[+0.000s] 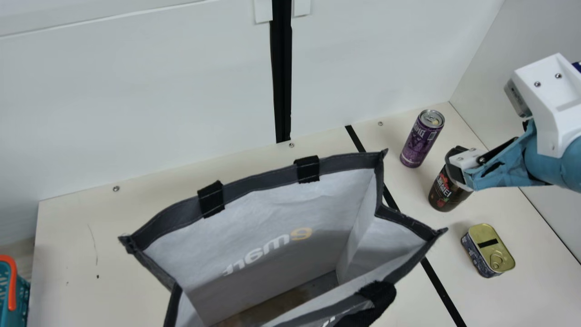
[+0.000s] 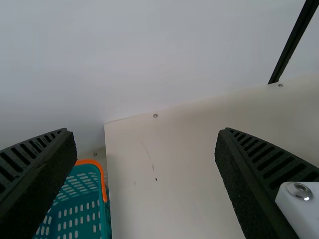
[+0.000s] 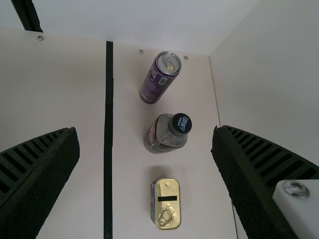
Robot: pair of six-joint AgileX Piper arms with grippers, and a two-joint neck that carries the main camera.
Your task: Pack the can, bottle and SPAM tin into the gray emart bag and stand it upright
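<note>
In the main view my right gripper hovers above the dark bottle, covering its top. In the right wrist view my right gripper is spread wide, with the bottle below, between its fingers and untouched. The purple can stands behind the bottle, and the SPAM tin lies in front of it, pull ring up. The gray bag stands upright at the centre with its mouth wide. In the left wrist view my left gripper is open with nothing between its fingers.
A teal basket with an orange handle is beyond the table's left edge. White walls rise behind and at the right of the table. A black strip runs between the bag and the three items.
</note>
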